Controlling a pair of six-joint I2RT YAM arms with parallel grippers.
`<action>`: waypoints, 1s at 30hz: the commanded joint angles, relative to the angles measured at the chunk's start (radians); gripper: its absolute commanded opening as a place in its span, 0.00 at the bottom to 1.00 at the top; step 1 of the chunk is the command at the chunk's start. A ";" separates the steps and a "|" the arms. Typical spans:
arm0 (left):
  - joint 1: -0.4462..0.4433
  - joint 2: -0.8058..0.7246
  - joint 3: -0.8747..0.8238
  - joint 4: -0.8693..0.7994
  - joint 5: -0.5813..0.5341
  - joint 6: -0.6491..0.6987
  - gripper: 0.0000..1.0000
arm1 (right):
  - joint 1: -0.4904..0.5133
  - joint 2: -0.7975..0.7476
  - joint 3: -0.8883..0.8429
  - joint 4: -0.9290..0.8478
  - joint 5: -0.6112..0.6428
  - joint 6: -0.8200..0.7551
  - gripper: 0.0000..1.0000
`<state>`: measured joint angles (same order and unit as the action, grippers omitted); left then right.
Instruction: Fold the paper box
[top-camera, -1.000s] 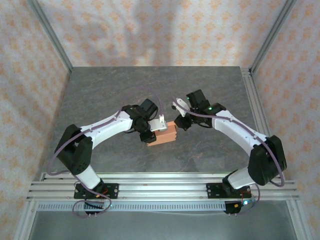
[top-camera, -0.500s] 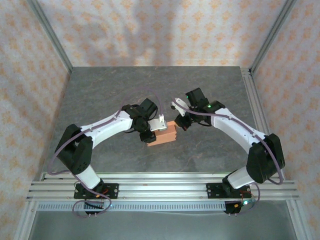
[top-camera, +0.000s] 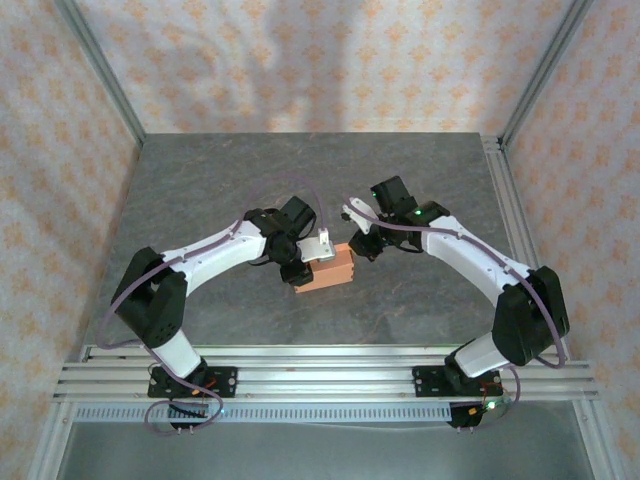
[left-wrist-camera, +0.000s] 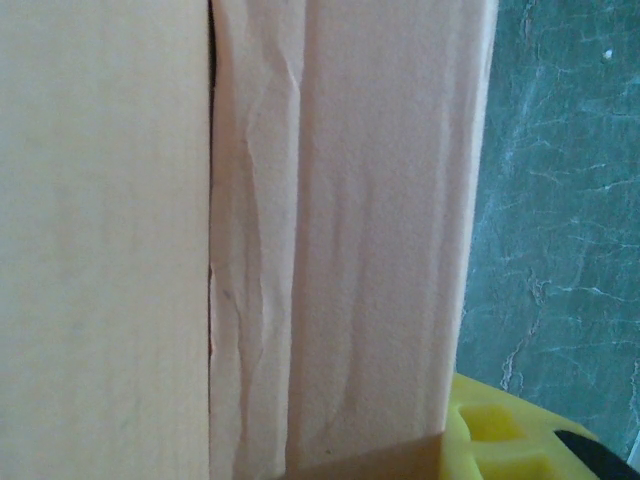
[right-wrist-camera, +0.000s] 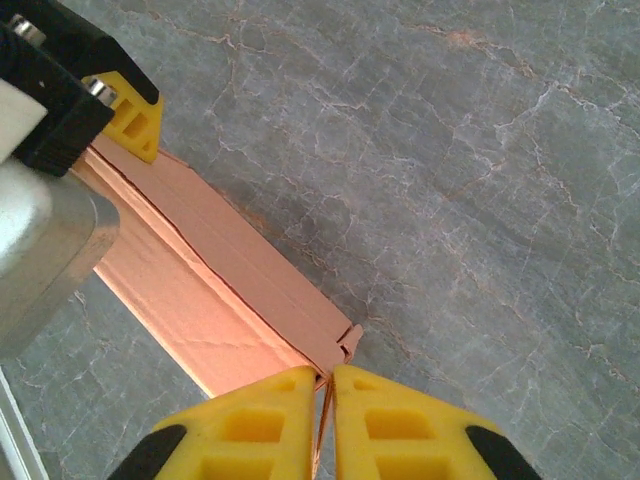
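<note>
At mid-worktop (top-camera: 220, 180), between left arm (top-camera: 200, 255) and right arm (top-camera: 470, 255), the box (top-camera: 326, 270) shows as a small salmon card block, mostly folded, seemingly carried by both claws rather than lying flat. Left claw (top-camera: 311, 260) grasps the box's left end. In the left wrist view the box fills the frame with one yellow finger (left-wrist-camera: 500, 445) tight on its edge; the other finger is hidden, so that grasp is judged, not fully seen. Right claw (right-wrist-camera: 325, 400) is clenched on the box's far right corner, thin card edge pinched between its pads, a small tab (right-wrist-camera: 350, 340) poking out just beside. Handling, my read: light, thin card, stiff only across panels, bends at creases. Wrinkles (left-wrist-camera: 255, 200) on one panel say it crushes and tears easily. Smooth face, could slip if pinched at the very tip. Best hold: across a closed end or full panel; pinch flaps near the crease, not the free edge. Long seam (right-wrist-camera: 230, 270) looks slightly open, so closing probably not finished.
</note>
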<state>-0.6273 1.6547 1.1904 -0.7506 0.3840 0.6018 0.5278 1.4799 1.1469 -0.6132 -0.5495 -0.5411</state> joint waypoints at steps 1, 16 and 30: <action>0.000 0.042 -0.011 -0.046 0.006 -0.005 0.30 | 0.008 -0.007 0.014 -0.051 -0.026 -0.025 0.15; 0.000 0.052 -0.010 -0.051 0.005 -0.005 0.30 | 0.009 -0.008 0.009 -0.063 0.005 -0.033 0.16; 0.000 0.052 0.001 -0.067 -0.029 -0.068 0.46 | 0.012 -0.044 -0.028 0.050 -0.011 0.143 0.00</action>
<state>-0.6273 1.6627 1.1957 -0.7521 0.3851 0.5812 0.5262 1.4776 1.1435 -0.6285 -0.5362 -0.4881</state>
